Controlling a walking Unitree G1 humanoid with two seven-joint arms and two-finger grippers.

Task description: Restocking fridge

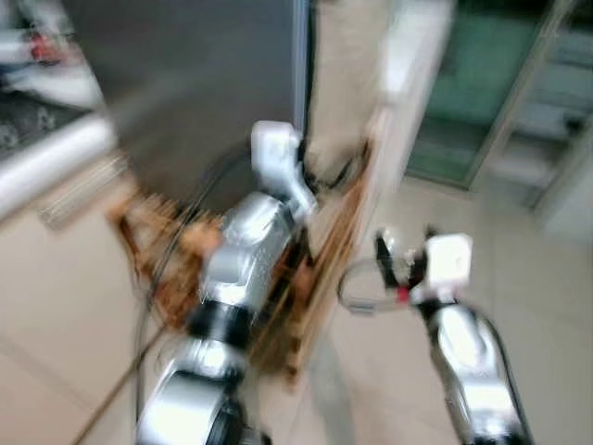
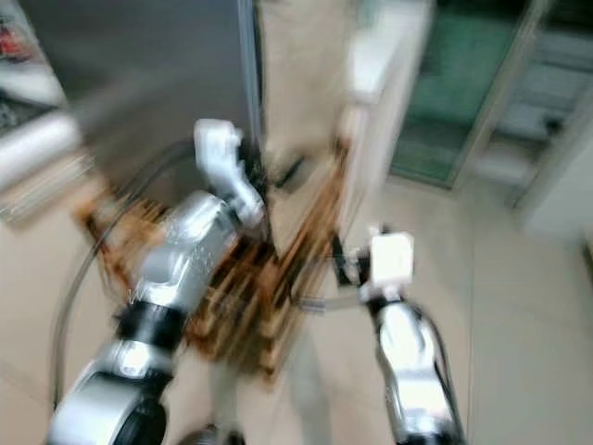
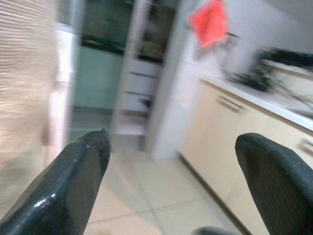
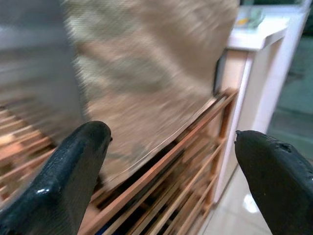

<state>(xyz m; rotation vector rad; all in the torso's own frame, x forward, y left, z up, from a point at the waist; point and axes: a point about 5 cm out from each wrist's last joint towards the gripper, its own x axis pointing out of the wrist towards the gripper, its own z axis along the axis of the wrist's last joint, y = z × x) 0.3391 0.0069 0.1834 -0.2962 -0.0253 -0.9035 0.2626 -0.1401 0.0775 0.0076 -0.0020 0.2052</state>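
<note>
While both end effectors hang released, a wooden rack stands beside the grey fridge, everything blurred.

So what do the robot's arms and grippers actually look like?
Both arms are shiny silver with black joint bands and white blocks at the wrists. Thin dark cables loop along the left arm and by the right arm. Each gripper has two long, glossy black fingers, tapering towards blunt tips.

Blurred throughout. Dark grey fridge door; orange-brown wooden slatted rack; woven beige panel; pale cream floor tiles; glossy black tool fingers; red cloth against white wall; cream cabinets.
</note>
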